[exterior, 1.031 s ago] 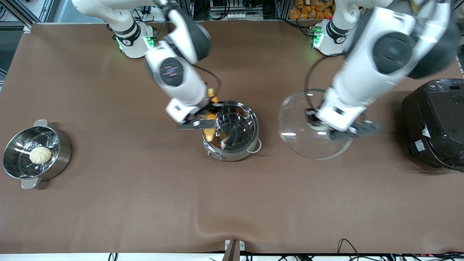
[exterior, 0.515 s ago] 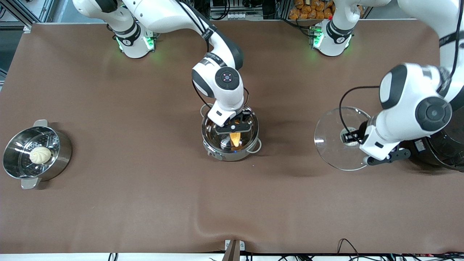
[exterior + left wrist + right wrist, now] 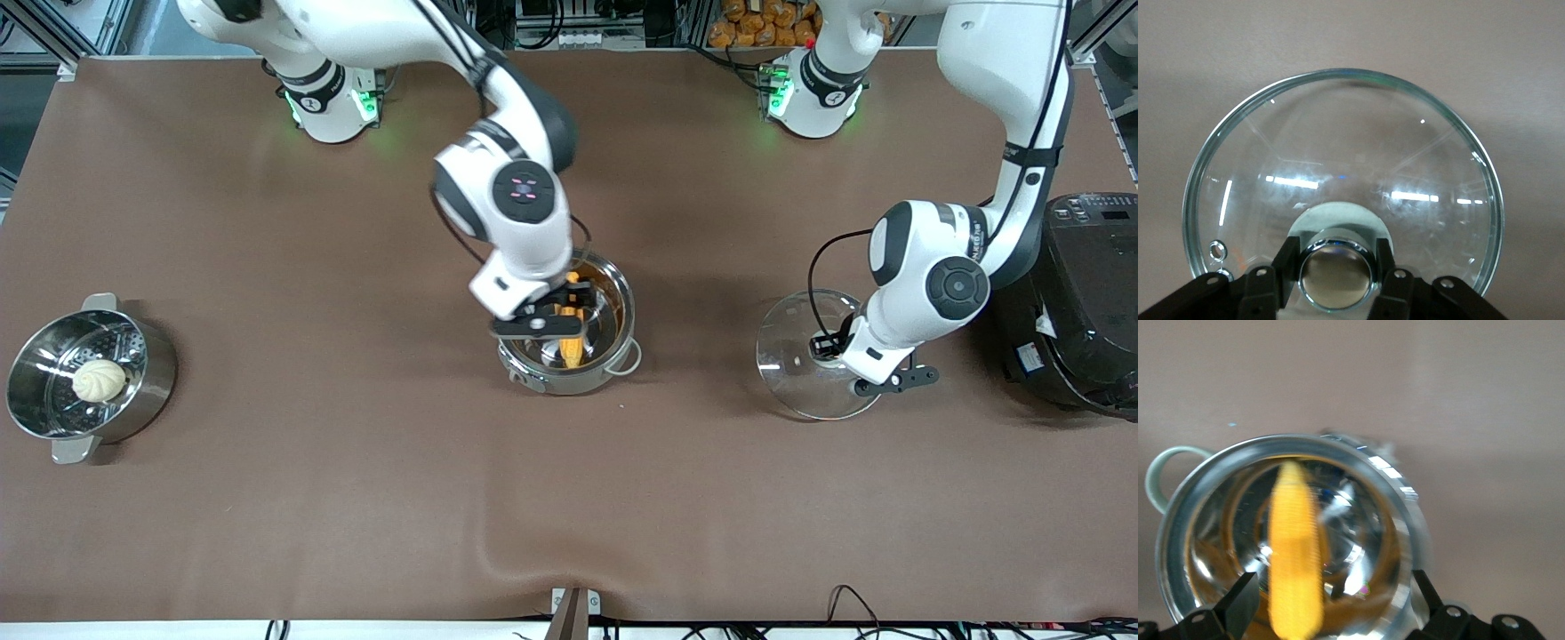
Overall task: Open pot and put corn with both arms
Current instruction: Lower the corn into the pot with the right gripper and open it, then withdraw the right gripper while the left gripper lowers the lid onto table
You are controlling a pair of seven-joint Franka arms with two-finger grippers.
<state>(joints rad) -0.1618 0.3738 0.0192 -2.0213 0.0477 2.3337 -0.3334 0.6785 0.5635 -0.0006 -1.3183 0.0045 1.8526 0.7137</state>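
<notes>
The steel pot [image 3: 613,298] stands open at the table's middle, with a pale loop handle [image 3: 629,358]. The yellow corn [image 3: 573,342] lies inside it, free of the fingers. My right gripper [image 3: 556,318] hangs just over the pot, open and empty. In the right wrist view the corn [image 3: 1295,553] sits in the pot [image 3: 1405,520] between the spread fingers [image 3: 1245,600] of my right gripper [image 3: 1335,590]. My left gripper [image 3: 831,348] is shut on the knob [image 3: 1335,273] of the glass lid [image 3: 800,373], low at the table beside the pot. The left gripper [image 3: 1335,263] clamps the knob from both sides.
A steel steamer pot [image 3: 151,373] with a white bun [image 3: 99,380] stands at the right arm's end of the table. A black rice cooker [image 3: 1076,302] stands at the left arm's end, close to the lid and the left arm.
My right gripper opened and the corn dropped into the pot. The left arm carried the lid away from the pot and lowered it toward the table.
</notes>
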